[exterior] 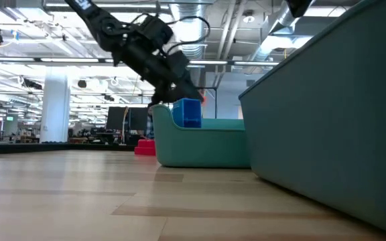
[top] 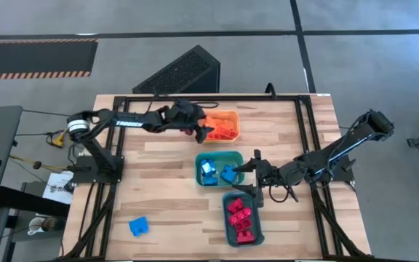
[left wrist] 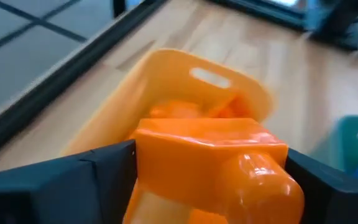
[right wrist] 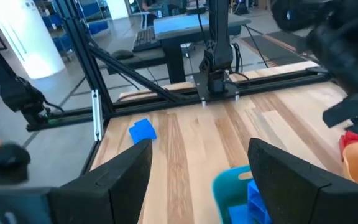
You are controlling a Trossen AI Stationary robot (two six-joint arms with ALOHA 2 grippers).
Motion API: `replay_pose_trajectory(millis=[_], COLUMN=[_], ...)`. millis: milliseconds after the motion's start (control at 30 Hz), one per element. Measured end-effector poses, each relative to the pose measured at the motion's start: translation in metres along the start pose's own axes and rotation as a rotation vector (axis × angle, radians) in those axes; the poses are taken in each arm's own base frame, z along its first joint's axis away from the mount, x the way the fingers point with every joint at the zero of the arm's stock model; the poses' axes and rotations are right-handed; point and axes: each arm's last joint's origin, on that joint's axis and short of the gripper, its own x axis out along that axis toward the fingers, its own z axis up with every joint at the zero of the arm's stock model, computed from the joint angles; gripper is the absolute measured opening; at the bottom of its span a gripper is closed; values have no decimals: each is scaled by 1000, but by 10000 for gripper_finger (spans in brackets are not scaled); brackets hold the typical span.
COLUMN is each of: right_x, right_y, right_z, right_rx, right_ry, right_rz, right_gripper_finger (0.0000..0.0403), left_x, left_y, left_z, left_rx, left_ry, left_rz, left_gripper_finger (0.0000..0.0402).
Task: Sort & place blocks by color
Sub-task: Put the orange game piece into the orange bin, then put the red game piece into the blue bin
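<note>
Orange tray (top: 228, 116) at 12 o'clock on the table already holds several orange blocks (top: 222, 129), and the left gripper (top: 204, 131) hangs over its near-left edge, opening to release one more orange block (left wrist: 213, 163) that fills the left wrist view between the fingers. Green tray (top: 237, 157) at centre holds blue blocks (top: 217, 172). Teal tray (top: 227, 222) at 5 o'clock holds red blocks (top: 240, 218). Right gripper (top: 253, 175) waits just beside the green tray's 3 o'clock side, fingers spread and holding nothing. One blue block (top: 138, 226) lies alone on the wood at 7 o'clock, well apart from every tray. Judgement: sorting is nearly complete; the orange piece is being released, then the stray blue one remains to be carried to the green tray and the loose red one to the teal tray. One other loose piece is visible, a red block just left of the orange tray.
</note>
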Motion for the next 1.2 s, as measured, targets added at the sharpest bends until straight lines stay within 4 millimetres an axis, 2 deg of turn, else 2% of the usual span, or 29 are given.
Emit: replay_pose_trajectory(millis=[133, 167, 233, 433, 533, 633, 767, 967, 1200], right_x=[-1, -1, -2, -3, -5, -7, -7, -7, -5], right_y=[0, 1, 2, 5, 7, 11, 11, 12, 7], right_z=[-3, -4, -5, -7, -9, -9, -6, -6, -6], right_rx=[-9, -13, -15, -7, -5, -5, 12, 15, 7], right_ry=[26, 36, 40, 57, 65, 64, 37, 31, 38], right_rz=[-3, -3, 4, 12, 21, 38, 37, 38, 12], right_gripper_finger=[286, 286, 286, 286, 286, 286, 286, 286, 286], left_x=[0, -4, -12, -46, -64, -70, -62, -34, -10], left_y=[1, 1, 0, -1, 8, 22, 34, 48, 61], left_z=[8, 11, 17, 34, 31, 21, 3, -21, -38], left_rx=[59, 83, 133, 266, 300, 286, 317, 436, 487], left_ry=[89, 127, 188, 239, 324, 396, 474, 623, 679], left_rz=[103, 124, 142, 173, 208, 198, 182, 181, 174], left_gripper_finger=[370, 381, 374, 313, 297, 291, 290, 290, 290])
